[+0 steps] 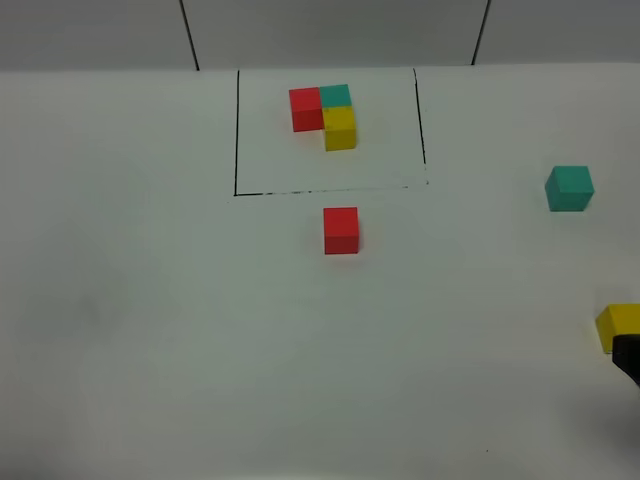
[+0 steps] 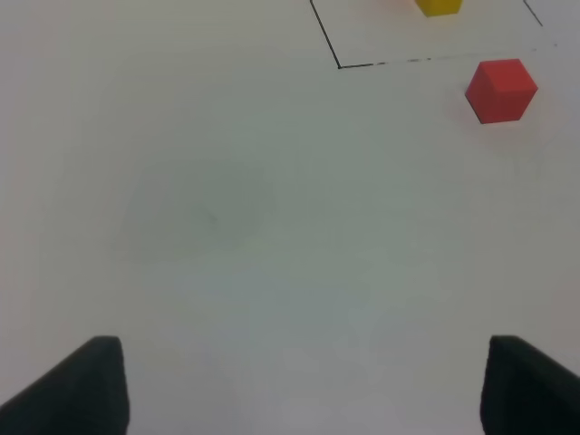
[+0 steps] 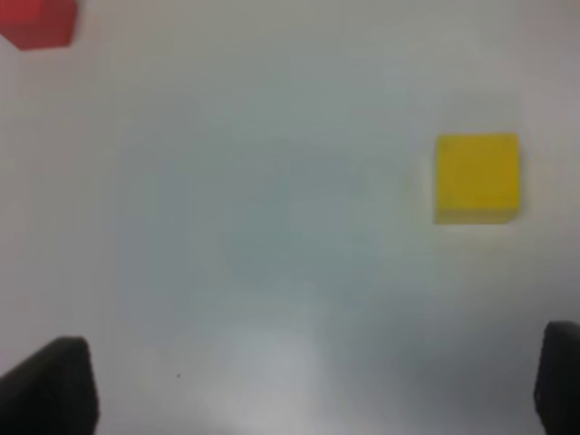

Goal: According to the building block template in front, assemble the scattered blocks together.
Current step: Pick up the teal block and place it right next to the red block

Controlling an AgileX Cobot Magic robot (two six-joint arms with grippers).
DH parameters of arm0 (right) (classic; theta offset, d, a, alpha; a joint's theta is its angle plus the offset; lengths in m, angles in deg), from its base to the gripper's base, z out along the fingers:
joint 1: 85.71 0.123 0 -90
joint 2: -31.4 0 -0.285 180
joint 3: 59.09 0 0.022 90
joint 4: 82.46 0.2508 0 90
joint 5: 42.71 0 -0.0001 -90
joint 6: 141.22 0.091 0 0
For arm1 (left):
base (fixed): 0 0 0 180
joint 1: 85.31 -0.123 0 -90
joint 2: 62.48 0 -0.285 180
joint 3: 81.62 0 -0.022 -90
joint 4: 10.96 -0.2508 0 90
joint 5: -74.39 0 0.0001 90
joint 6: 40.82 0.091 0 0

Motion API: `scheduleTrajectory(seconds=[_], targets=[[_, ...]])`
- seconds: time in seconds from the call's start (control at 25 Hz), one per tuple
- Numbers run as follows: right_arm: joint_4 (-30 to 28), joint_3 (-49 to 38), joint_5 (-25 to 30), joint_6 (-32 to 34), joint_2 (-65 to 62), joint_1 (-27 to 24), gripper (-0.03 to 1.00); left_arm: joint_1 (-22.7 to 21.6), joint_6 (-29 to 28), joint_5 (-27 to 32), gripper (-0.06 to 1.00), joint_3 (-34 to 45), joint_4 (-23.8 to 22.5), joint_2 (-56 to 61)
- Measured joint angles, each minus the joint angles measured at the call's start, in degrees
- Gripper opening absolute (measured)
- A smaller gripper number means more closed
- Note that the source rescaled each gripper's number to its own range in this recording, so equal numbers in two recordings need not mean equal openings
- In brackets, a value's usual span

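Observation:
The building block template (image 1: 325, 118) is an L of joined red, teal and yellow cubes inside a thin black frame at the table's far middle. Just in front of the frame sits the loose red block (image 1: 341, 230), also in the left wrist view (image 2: 501, 90) and the right wrist view (image 3: 36, 22). The teal block (image 1: 569, 188) rests far right. The yellow block (image 1: 618, 326) lies at the right edge, ahead of my open right gripper (image 3: 313, 381), whose dark tip (image 1: 628, 358) shows just in front of it. My left gripper (image 2: 304, 385) is open over bare table.
The white table (image 1: 180, 330) spreads wide on the left and front. A grey back wall with two dark seams (image 1: 190, 35) runs behind the table's far edge. The template's yellow cube (image 2: 439, 6) peeks into the left wrist view.

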Motion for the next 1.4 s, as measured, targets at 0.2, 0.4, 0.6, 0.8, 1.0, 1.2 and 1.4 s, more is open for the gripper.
scheduleTrajectory(seconds=[0.2, 0.4, 0.6, 0.8, 1.0, 1.2, 1.4], targets=[[-6.4, 3.9, -2.0, -0.6, 14.2, 0.0, 0.99, 0.0, -0.1, 0.0, 0.75, 0.0, 0.0, 0.0], [-10.6, 9.8, -5.5, -0.7, 25.3, 0.0, 0.99, 0.0, -0.1, 0.0, 0.75, 0.0, 0.0, 0.0], [-11.6, 19.7, -7.2, -1.0, 37.6, 0.0, 0.99, 0.0, -0.1, 0.0, 0.75, 0.0, 0.0, 0.0], [-12.0, 29.4, -9.9, -4.5, 51.6, 0.0, 0.99, 0.0, -0.1, 0.0, 0.75, 0.0, 0.0, 0.0], [-11.8, 39.5, -8.2, -6.0, 63.4, 0.0, 0.99, 0.0, -0.1, 0.0, 0.74, 0.0, 0.0, 0.0], [-11.8, 44.4, -7.7, -6.2, 69.6, 0.0, 0.99, 0.0, -0.1, 0.0, 0.74, 0.0, 0.0, 0.0], [-12.1, 44.7, -7.6, -6.4, 70.1, 0.0, 0.99, 0.0, -0.1, 0.0, 0.74, 0.0, 0.0, 0.0]])
